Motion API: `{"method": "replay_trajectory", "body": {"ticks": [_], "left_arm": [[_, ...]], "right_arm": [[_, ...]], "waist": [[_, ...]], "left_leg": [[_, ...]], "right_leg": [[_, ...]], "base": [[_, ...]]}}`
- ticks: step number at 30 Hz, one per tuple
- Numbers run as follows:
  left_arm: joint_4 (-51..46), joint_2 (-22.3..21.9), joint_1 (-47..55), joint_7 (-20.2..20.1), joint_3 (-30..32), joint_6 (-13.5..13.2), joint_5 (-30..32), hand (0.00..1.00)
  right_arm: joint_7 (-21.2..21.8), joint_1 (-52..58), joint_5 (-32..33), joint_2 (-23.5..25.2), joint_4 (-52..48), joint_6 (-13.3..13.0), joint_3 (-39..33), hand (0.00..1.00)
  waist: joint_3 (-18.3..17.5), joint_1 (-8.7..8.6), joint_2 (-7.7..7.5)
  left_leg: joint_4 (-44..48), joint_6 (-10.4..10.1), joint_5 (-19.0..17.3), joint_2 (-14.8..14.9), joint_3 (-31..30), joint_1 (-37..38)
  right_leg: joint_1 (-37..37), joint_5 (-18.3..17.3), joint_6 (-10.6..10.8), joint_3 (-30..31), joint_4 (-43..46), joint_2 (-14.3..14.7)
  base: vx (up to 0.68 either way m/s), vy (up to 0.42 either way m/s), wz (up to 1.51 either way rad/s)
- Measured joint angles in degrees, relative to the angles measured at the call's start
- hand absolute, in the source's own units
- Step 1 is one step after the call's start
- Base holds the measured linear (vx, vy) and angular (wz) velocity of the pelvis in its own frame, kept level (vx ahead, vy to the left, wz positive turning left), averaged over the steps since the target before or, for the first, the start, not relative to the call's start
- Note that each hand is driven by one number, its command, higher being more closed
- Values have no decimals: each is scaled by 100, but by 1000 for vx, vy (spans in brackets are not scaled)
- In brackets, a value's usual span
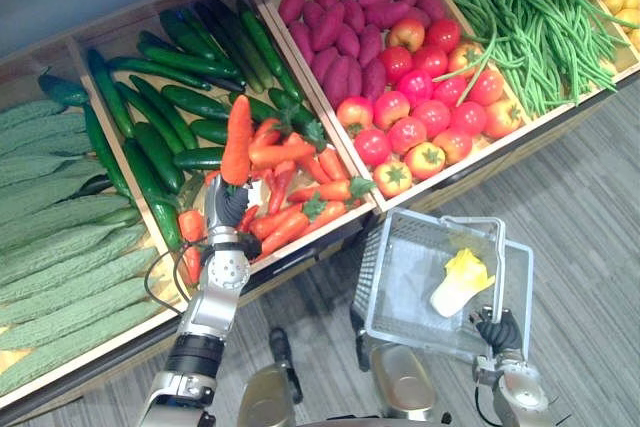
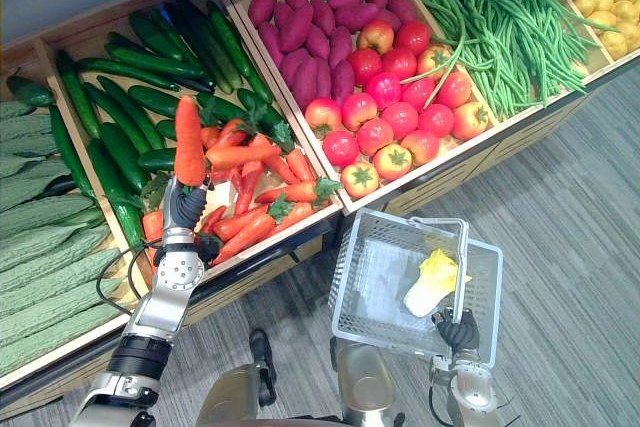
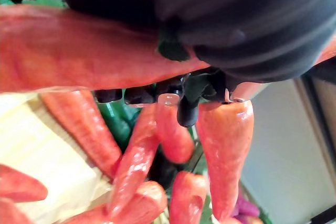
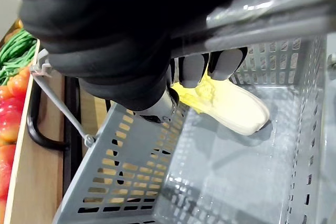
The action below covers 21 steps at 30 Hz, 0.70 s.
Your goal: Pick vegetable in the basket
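One carrot (image 1: 237, 141) stands upright, left of centre in the eye views. Its lower end is gripped by the left hand (image 1: 221, 209), whose fingers (image 3: 127, 95) are curled tightly round it. The carrot is held clear above the heap of carrots (image 1: 285, 155) in the wooden crate (image 1: 330, 232) below. At the lower right, the right hand (image 1: 498, 332) has its fingers (image 4: 192, 70) wrapped round the handle (image 4: 273, 11) of a grey mesh basket (image 1: 390, 287), which hangs in front of the crates over the grey floor (image 1: 590, 207). Inside the basket lies a pale yellow leafy vegetable (image 1: 459, 283), against the side nearer the right hand. Behind the carrots, in the upper left, are dark cucumbers (image 1: 160, 107), and bumpy green gourds (image 1: 60, 247) line the left edge. Purple sweet potatoes (image 1: 345, 32) and red tomatoes (image 1: 425, 112) share the crate at the upper centre, with green beans (image 1: 530, 17) at the upper right.
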Motion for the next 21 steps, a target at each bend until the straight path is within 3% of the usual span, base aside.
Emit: {"method": "replay_trajectory", "body": {"ticks": [6, 11, 14, 21], "left_arm": [[-619, -166, 276, -1, -1, -196, -444, 100], [-1249, -476, 666, -10, 14, -336, -710, 100], [-1635, -581, 872, -9, 31, -448, -882, 100], [-2316, -706, 1266, -47, -268, -607, -1176, 100]], "right_arm": [[-1, 20, -4, 5, 0, 0, -5, 100], [-19, 151, -13, -29, -2, 4, -206, 100], [-33, 185, -65, -34, -55, 39, -221, 100], [-4, 487, -222, 115, -1225, 130, -246, 100]], "waist": [[-77, 13, 29], [-491, 96, 250], [-608, 128, 289], [-839, 141, 295]], "left_leg": [[-3, 9, -7, 0, 13, 30], [-18, 32, -25, 2, 127, 205], [-17, 42, -47, 23, 224, 350], [474, 7, -504, 288, 951, 509]], "right_leg": [[26, -15, 21, 16, -7, 5], [141, -14, 18, 88, -16, 27], [249, -32, 49, 187, -78, 72], [321, 115, 209, 859, -226, 395]], "base": [[2, 0, -1], [32, 9, -10], [-15, 2, -18], [-27, 27, -53]]}}
